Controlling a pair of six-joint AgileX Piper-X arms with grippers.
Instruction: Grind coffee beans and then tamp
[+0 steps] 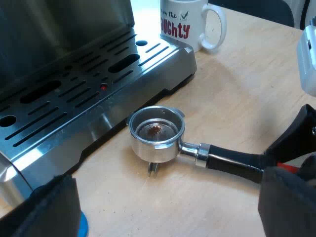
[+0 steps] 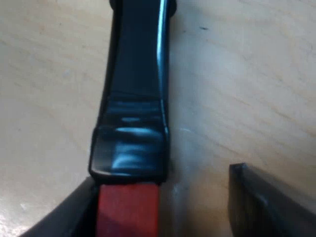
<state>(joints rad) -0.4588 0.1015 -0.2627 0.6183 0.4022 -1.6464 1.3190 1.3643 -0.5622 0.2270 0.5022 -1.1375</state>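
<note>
On the table (image 1: 237, 98), taking my left wrist view first, the metal holder (image 1: 163, 145) lies loose just beside the front edge of the espresso machine (image 1: 74, 89), basket facing up; a white mug (image 1: 190, 22) stands near the machine's corner, well apart from the holder. Inside the basket I see bare metal with only a small brown smear of grounds at the bottom (nothing like a full dose), so I judge that the grinding is not yet done and the tamping, which depends on it, is wholly ahead. My left gripper (image 1: 173, 197) hangs over the table near the holder, its jaws wide apart with nothing between them; a sliver of blue (image 1: 81, 224) shows beside one of its fingers, perhaps the blue tamper, though too little is visible to say. Moving to the right, my right gripper (image 2: 163, 197) is at the far end of the dark handle (image 1: 232, 163), jaws apart and straddling the red end (image 2: 128, 210): one finger (image 2: 74, 210) appears to sit against the handle's side, the other (image 2: 266, 197) stands off it with bare table between, so nothing is clamped. As I read it, the work stands at its very start: grip the handle, carry the holder to the grinder for a dose, then tamp.
</note>
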